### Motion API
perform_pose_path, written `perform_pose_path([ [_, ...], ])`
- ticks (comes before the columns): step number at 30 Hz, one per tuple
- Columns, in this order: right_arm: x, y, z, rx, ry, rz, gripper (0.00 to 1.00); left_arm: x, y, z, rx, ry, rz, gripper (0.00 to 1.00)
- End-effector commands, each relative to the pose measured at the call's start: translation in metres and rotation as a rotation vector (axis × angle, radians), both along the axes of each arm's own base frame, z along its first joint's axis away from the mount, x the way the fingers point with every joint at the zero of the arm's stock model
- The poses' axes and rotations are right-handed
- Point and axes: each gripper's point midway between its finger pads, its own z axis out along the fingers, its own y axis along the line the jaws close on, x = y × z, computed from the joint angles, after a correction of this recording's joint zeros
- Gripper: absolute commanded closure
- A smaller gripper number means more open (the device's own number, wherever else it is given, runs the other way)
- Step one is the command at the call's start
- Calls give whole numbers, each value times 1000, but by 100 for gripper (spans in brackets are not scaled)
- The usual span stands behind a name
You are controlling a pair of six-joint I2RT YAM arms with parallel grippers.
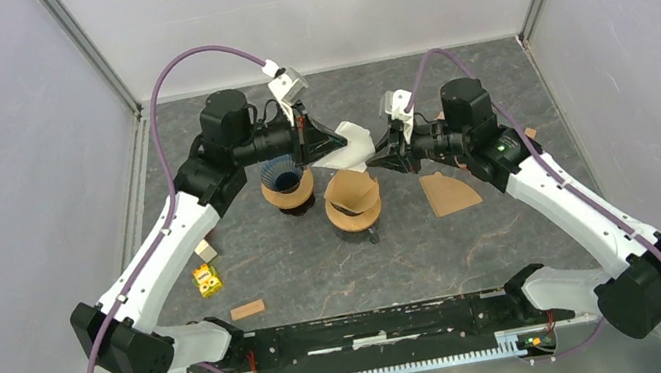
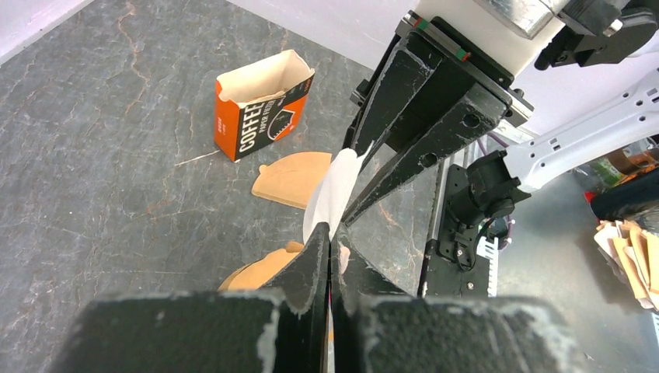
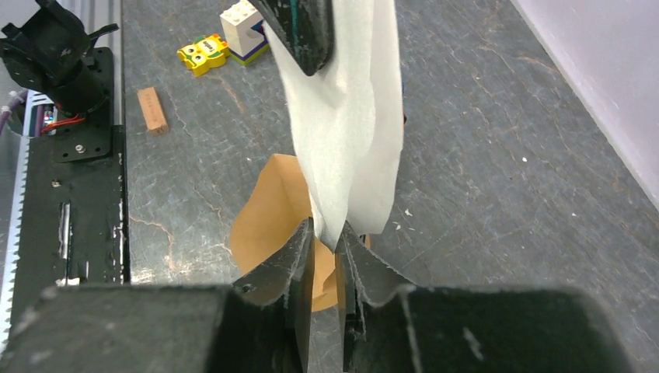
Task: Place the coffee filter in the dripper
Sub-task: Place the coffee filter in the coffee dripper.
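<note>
Orange box: top open, contents not visible to me. Blue cup: interior dark.

I count two clear brown filters, one standing as a cone and one flat.

One white filter, creased and limp, hangs in mid-air just beyond the cone.

Left gripper is clamped on it. Right gripper fingers sit narrowly apart about its lower tip; I cannot tell whether they pinch it.
</note>
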Motion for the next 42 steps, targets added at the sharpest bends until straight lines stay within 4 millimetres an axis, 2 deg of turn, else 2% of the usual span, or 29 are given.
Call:
perform_pose_path([
  [1,-10,6,16,64,-21,62,78,-5,1,20,-63,-12,-4,98],
  [14,-10,11,13,91,10,81,79,-1,2,18,-100,18,0,98],
  [18,-4,10,10,95,26,50,85,1,4,19,-125,32,4,98],
  [22,4,6,12,79,4,13,100,0,4,17,-123,29,1,98],
  [23,7,3,15,66,-20,-1,100,1,5,16,-121,26,1,95],
  [25,14,-2,23,37,-76,-39,100,1,6,14,-111,23,3,74],
  [27,23,-10,28,6,-132,-91,100,3,7,13,-101,24,22,62],
  [29,31,-18,32,-26,-179,-153,100,9,11,13,-85,33,70,42],
  [31,40,-24,34,-63,-225,-217,100,23,15,17,-78,34,152,27],
  [34,56,-36,38,-122,-287,-338,100,49,14,22,-95,91,269,21],
  [42,74,-60,40,-270,-436,-592,100,81,2,26,-126,260,380,16],
])
